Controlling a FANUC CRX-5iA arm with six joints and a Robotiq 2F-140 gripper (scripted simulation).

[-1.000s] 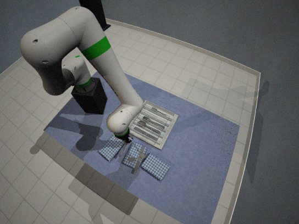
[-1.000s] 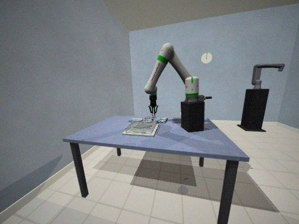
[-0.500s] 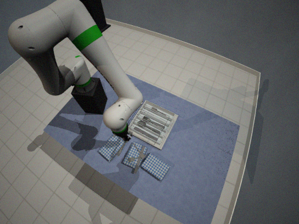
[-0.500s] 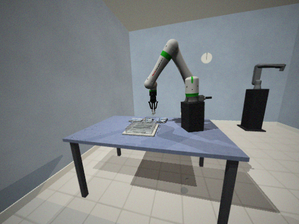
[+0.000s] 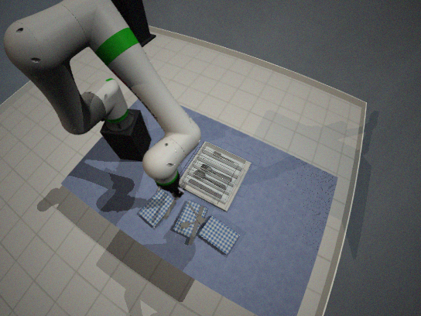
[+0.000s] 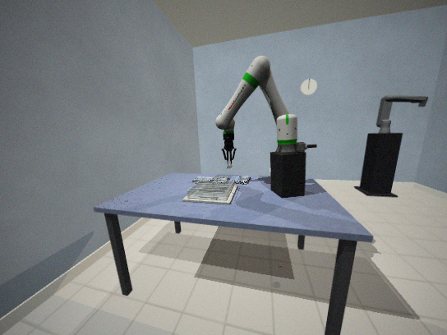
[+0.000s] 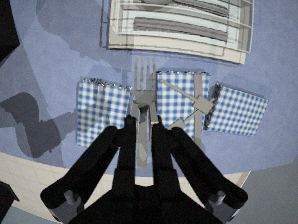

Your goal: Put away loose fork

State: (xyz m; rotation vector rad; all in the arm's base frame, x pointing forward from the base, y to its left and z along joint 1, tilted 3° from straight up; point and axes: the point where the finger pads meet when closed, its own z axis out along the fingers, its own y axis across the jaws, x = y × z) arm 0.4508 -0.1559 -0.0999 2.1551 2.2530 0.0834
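Observation:
My gripper is shut on the loose fork, gripping its handle with the tines pointing toward the tray. It hangs well above the table, over the gap between the left and middle napkins, just short of the tray's near edge; it also shows in the overhead view and the side view. The white cutlery tray lies flat on the blue table top.
Three blue checked napkins lie in a row beside the tray: left, middle, right. A grey utensil lies across the middle napkin. The robot's black base stands left of the tray.

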